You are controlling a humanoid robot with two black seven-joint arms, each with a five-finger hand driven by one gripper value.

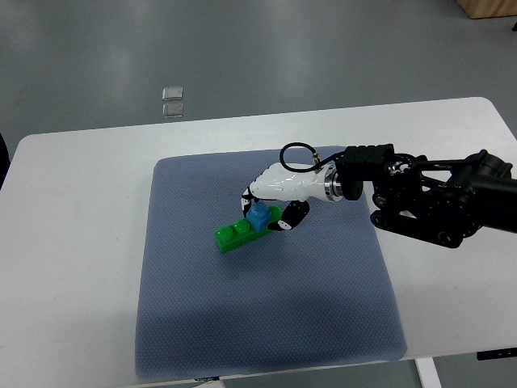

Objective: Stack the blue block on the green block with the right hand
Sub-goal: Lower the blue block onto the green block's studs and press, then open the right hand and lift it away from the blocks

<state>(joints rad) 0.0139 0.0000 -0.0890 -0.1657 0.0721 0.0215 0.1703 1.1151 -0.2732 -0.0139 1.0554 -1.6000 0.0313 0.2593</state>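
A green block (233, 235) lies on the blue-grey mat (266, 315), left of centre. The small blue block (259, 217) sits just right of the green block's middle, on top of it or just touching it. My right hand (271, 212), white with black fingertips, reaches in from the right and its fingers curl around the blue block, holding it. The far side of the blue block is hidden by the fingers. The left arm does not show.
The mat lies on a white table (73, 242). Two small clear squares (172, 102) lie on the grey floor beyond the table's far edge. My black right forearm (428, 198) stretches over the mat's right side.
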